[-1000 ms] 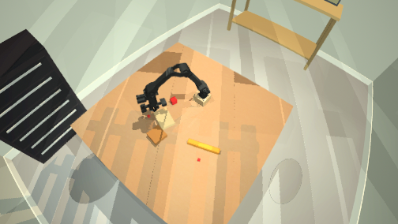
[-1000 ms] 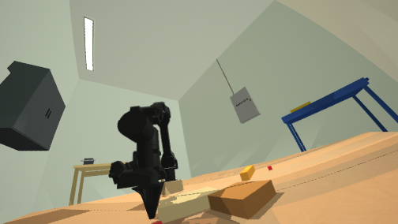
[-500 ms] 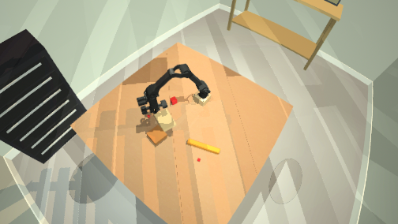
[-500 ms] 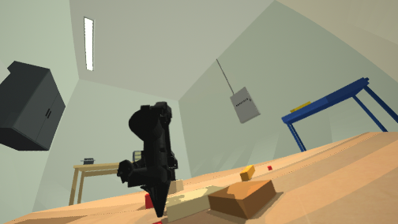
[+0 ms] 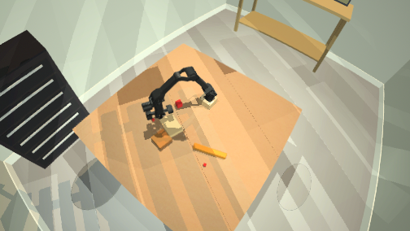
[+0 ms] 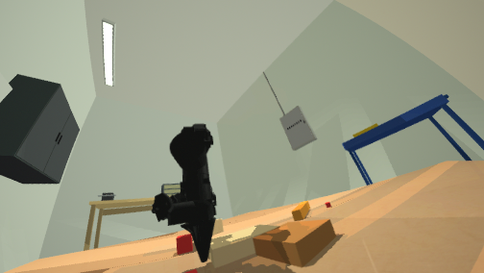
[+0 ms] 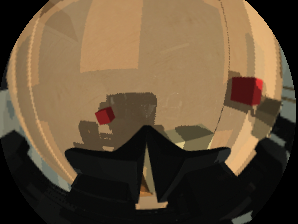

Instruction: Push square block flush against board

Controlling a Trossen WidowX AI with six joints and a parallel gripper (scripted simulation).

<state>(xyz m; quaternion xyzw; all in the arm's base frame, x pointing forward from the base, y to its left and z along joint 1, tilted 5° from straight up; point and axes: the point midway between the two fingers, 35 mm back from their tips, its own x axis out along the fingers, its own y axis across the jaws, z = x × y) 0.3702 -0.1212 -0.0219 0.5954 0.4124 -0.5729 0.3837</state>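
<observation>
The pale yellow board [image 5: 174, 127] [image 6: 230, 253] [image 7: 192, 133] lies flat on the table, partly in the arm's shadow. The orange-brown square block [image 5: 161, 141] [image 6: 298, 242] lies flat beside the board's side away from the gripper. They look very close; I cannot tell whether the whole side touches or whether edges are even. My gripper [image 5: 161, 117] [image 6: 205, 259] [image 7: 147, 128] is shut and empty, pointing down low at the board's side opposite the block. Whether the tips touch the board is unclear.
A red cube [image 5: 179, 104] [image 6: 183, 244] [image 7: 246, 91] stands near the arm. A small red cube [image 5: 153, 119] [image 7: 105, 116] lies near the gripper. Beyond the board are a long orange bar [image 5: 209, 150] [image 6: 301, 210] and another small red cube [image 5: 204, 164] [image 6: 328, 205].
</observation>
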